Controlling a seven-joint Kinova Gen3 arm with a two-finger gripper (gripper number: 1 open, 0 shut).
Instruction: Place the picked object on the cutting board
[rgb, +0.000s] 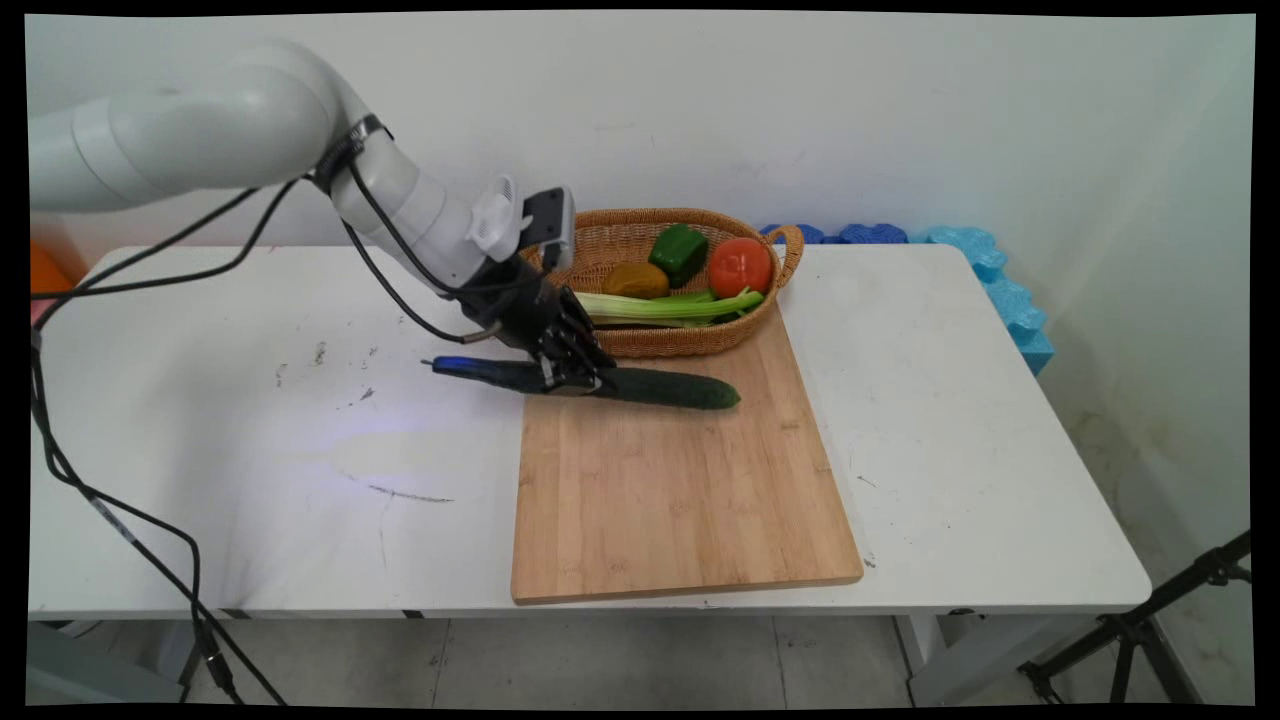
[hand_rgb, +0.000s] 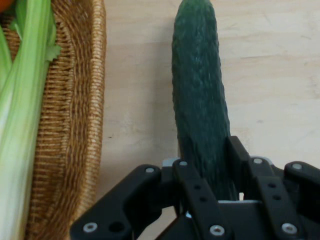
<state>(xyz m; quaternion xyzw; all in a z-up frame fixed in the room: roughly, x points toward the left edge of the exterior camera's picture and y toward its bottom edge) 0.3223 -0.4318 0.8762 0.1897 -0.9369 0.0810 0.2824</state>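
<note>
wall: plain white, behind the surface (rgb: 900, 380)
surface: white, scuffed, dark marks at left
floor: grey tiles
foam: blue blocks (rgb: 1000, 290) by wall, right
tripod: black legs (rgb: 1140, 630), lower right

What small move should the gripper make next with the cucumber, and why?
Probably a short move down and to the right, to set it on the board. The gripper is shut on the cucumber, which is held up over the cutting board's far left corner, one end over the table, close beside the basket.

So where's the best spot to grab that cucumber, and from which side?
Probably across its narrow width, coming down from above. The cucumber is now held up over the board. The gripper already has its jaws closed on it, left of the middle.
</note>
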